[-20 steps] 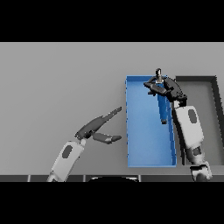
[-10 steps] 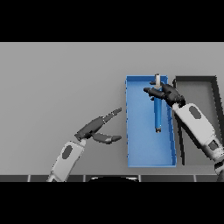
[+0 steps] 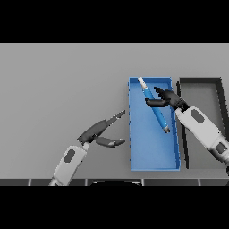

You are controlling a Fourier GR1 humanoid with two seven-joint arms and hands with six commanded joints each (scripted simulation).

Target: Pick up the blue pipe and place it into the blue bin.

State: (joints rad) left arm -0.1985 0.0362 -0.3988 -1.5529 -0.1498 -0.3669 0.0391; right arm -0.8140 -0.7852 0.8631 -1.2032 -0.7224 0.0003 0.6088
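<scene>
The counter (image 3: 58, 80) is a plain, even grey. The bin (image 3: 154, 152) is bright blue inside and on its rim. The pipe (image 3: 154, 109) in it is a deeper blue, with one pale, seemingly white end. Beside it stands a tray (image 3: 214, 82) with black walls and a grey floor. Both hands, left (image 3: 96, 134) and right (image 3: 163, 98), are dark, on white and grey arms.

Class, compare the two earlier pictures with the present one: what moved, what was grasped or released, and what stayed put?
The right hand let go of the blue pipe and moved slightly toward the near side of the bin; its fingers are now spread beside the pipe. The pipe now lies slanted inside the blue bin, one end near the far wall. The left hand, the bin and the dark tray stayed where they were.
</scene>
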